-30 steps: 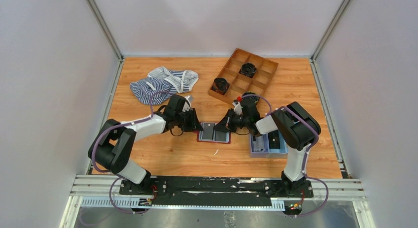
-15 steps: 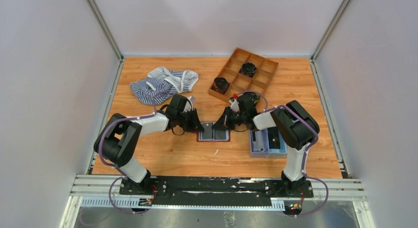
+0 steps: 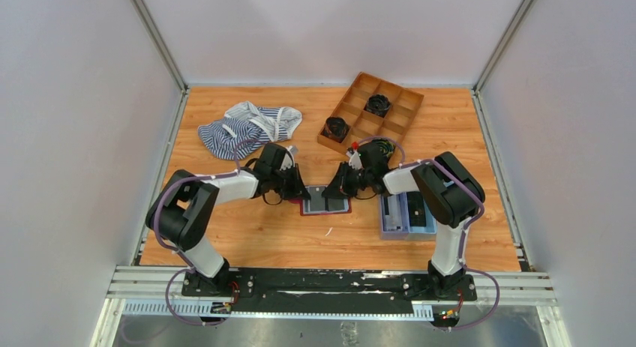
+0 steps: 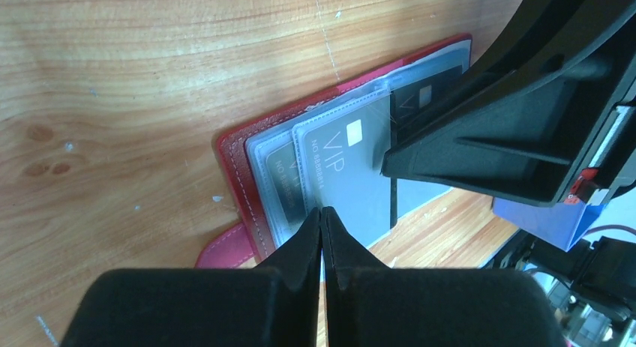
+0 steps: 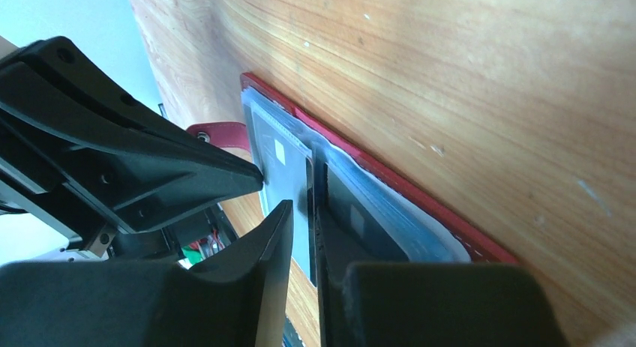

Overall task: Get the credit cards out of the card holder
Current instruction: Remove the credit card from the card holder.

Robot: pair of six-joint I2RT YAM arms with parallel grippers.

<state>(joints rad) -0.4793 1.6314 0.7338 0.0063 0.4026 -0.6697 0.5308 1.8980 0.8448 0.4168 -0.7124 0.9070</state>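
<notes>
Maroon folding card holder (image 3: 325, 204) lying open and flat on the wood-grain table (image 4: 112, 100), mid-table between both arms. Pale grey "VIP" credit card (image 4: 341, 174) and dark credit card (image 5: 375, 219) lodged in clear sleeves. Left gripper (image 4: 321, 212): fingers pressed together, tips at the sleeve edge. Right gripper (image 5: 304, 212): closed to a hairline slit, no card seen caught. Probable failures: closed tips skating over slick plastic; whole holder sliding if unpinned; tip-to-tip collision, given such close quarters.
</notes>
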